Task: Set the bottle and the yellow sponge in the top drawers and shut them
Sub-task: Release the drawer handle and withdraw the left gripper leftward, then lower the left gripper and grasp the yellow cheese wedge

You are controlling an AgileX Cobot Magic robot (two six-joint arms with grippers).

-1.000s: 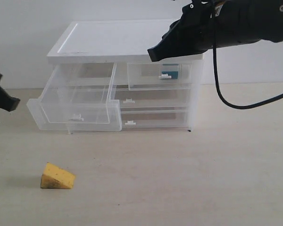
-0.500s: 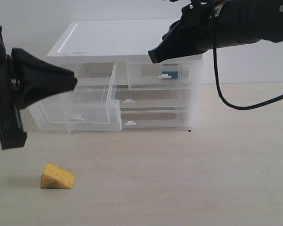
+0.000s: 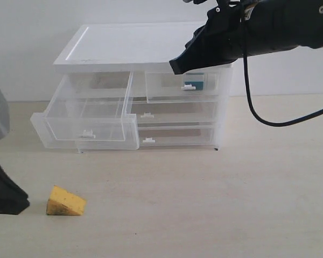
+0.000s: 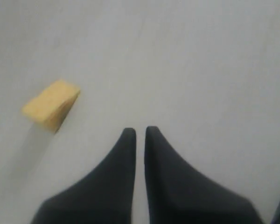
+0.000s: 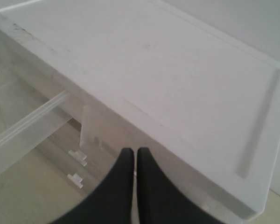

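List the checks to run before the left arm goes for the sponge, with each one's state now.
1. Left top drawer pulled open and empty: ok.
2. Yellow sponge lying free on the table: ok.
3. Left gripper open for the grasp: not ok, jaws shut, beside the sponge.
4. Bottle inside the right top drawer: ok.
5. Right top drawer pushed in: ok, looks flush.
6. Right gripper away from the open drawer: ok, shut, at the top front edge of the cabinet.

bottle in plain view below right gripper; left gripper cut by edge
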